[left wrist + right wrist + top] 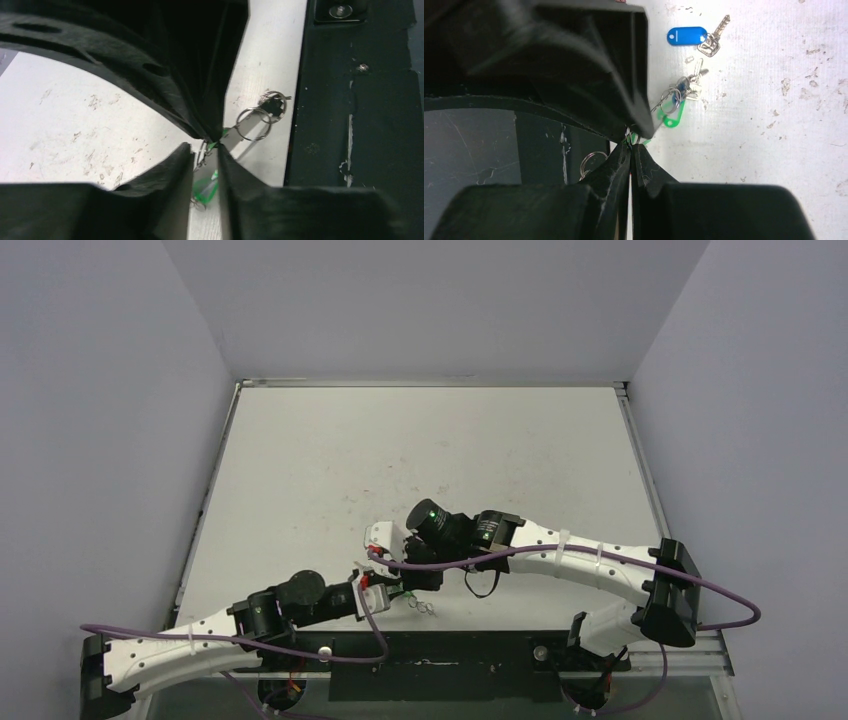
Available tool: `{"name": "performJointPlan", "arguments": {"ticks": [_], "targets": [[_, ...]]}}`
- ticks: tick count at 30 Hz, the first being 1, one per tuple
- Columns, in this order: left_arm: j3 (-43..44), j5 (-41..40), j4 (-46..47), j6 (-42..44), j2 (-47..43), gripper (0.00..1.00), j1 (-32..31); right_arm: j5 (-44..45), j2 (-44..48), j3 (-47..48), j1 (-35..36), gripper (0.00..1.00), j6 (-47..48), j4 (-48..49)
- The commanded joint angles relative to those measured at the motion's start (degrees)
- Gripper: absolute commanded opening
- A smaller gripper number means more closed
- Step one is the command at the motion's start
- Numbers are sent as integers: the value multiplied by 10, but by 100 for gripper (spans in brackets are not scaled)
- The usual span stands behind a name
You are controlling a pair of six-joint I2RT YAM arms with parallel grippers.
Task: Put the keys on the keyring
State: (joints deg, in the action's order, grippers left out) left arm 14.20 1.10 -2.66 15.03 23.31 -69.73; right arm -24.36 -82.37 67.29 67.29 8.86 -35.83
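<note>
The worktop [420,460] is bare and scuffed, and all the action sits at the middle of its near edge, where the left arm [190,640] and the right arm [590,565] meet tip to tip.

The right fingers [611,165] are clenched, with a thread of wire and a speck of green at their tips; exactly what they pinch is too small to tell. The left fingers [165,175] stand a little apart, a green head showing in the gap — whether they grip it or merely frame it, I cannot tell.

The keyring [663,100] shows as round silvery split rings, linked in a chain from those tips to a cluster close by. A green key [671,117] hangs or lies there among small silver bits. The blue key [687,36] lies loose on the worktop beyond the cluster, apparently not yet threaded.

Two small split rings [253,125] hang in the air by the fingertips, well above the worktop.

The risk, as I judge it: the rings are thin and springy, so any pull across the clenched tips could slip them free — and so close to the edge, the bunch could fall past the worktop. The two sets of fingers could also knock each other.
</note>
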Motion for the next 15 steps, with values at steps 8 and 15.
{"name": "performJointPlan", "arguments": {"ticks": [8, 15], "targets": [[40, 20, 35, 20, 17, 0, -2, -5, -9, 29, 5, 0, 5, 11], [13, 17, 40, 8, -36, 0, -2, -4, 9, -7, -14, 0, -4, 39]]}}
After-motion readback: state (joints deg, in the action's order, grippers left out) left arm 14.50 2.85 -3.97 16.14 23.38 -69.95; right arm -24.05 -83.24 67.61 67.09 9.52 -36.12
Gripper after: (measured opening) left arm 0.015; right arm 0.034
